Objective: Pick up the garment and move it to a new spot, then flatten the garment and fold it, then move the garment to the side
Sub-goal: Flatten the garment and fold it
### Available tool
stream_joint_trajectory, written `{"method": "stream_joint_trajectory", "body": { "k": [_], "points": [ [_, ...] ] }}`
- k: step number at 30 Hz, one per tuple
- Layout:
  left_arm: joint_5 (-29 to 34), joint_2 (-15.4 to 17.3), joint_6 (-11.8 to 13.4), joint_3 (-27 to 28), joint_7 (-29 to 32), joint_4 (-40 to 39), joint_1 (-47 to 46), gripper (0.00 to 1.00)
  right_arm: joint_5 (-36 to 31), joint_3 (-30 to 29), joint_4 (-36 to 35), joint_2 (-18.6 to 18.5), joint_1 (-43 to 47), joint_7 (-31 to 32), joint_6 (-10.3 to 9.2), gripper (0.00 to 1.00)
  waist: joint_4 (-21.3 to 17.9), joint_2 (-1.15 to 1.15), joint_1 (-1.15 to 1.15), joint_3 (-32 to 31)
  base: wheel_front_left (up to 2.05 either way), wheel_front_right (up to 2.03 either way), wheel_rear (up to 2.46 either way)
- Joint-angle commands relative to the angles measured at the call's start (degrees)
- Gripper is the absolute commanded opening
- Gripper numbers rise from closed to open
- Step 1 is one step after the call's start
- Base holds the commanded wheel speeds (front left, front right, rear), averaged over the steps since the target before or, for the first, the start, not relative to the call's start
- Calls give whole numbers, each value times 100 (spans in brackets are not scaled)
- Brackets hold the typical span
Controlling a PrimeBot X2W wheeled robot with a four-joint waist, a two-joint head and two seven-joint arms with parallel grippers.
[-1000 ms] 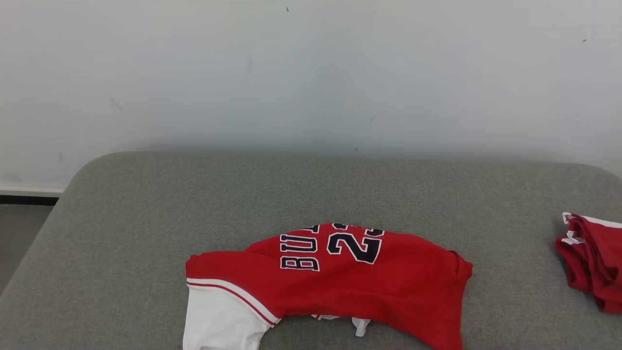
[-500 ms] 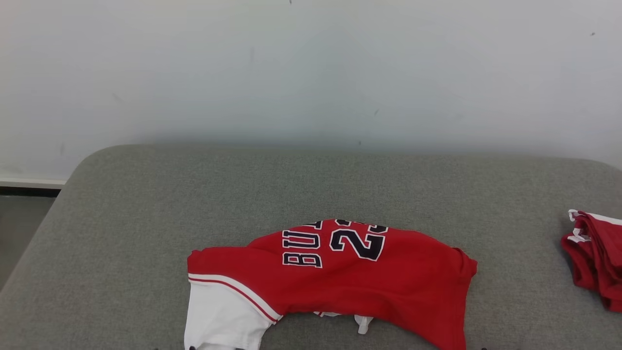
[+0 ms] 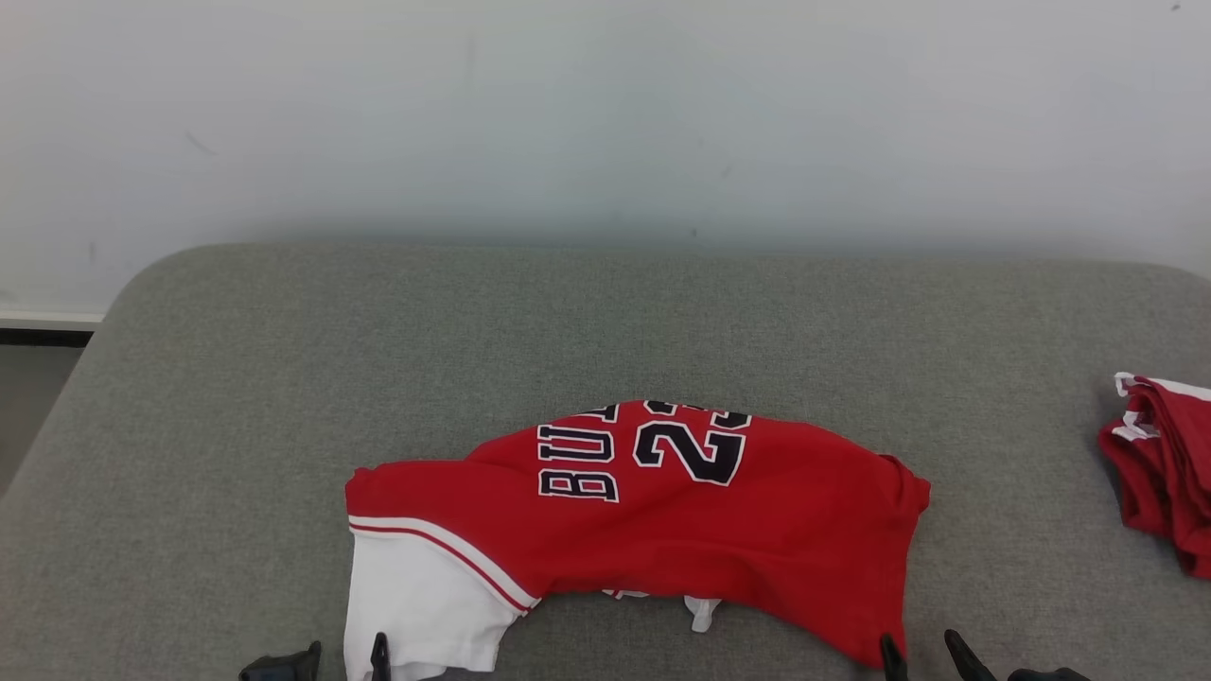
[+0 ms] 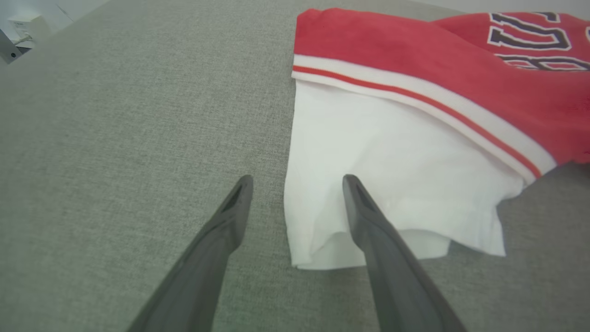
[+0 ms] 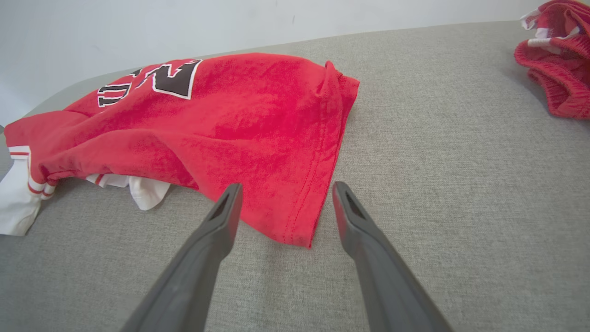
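Observation:
The garment (image 3: 662, 511) is a red jersey with dark lettering and a white sleeve (image 4: 382, 170), lying crumpled on the grey padded surface (image 3: 605, 322). My left gripper (image 3: 345, 654) is open at the bottom edge, and its fingers (image 4: 230, 216) straddle the sleeve's left edge just above the fabric. My right gripper (image 3: 920, 647) is open too. Its fingers (image 5: 216, 226) stand either side of the garment's (image 5: 239, 124) lower red hem corner. Neither gripper holds anything.
A second red-and-white garment (image 3: 1162, 463) lies bunched at the right edge of the surface, also in the right wrist view (image 5: 560, 74). A pale wall (image 3: 605, 113) rises behind. The surface's rounded left corner drops to the floor (image 3: 28, 397).
The head camera has tilted down, so the whole picture has slid up. Both grippers' fingertips have come into view at the bottom edge. The garment lies as before.

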Motion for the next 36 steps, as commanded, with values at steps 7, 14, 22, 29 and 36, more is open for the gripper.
{"method": "stream_joint_trajectory", "body": {
  "k": [7, 14, 22, 29, 36],
  "points": [
    [-110, 8, -110, -120, -30, 565, -216, 100, -30, -111, 137, 12, -70, 86, -15, 100, -36, -1, -1, 145, 0, 0, 0],
    [-224, 7, 12, -77, -60, 998, -428, 100, -143, 11, 511, 4, -312, 282, -15, 100, -71, -1, -1, 266, 0, 0, 0],
    [-355, 3, 58, -73, -51, 1390, -662, 100, -157, 248, 982, 26, -647, 287, -15, 100, -101, -1, -1, 309, 0, 0, 0],
    [-477, -7, 45, -155, 47, 1748, -685, 100, -127, 457, 1349, 39, -844, 198, -15, 100, -58, -1, -1, 291, 0, 0, 0],
    [-576, -17, -11, -283, 80, 1994, -763, 85, -89, 543, 1598, 40, -957, 57, -15, 100, -28, -1, -1, 276, 0, 0, 0]
  ]
}}
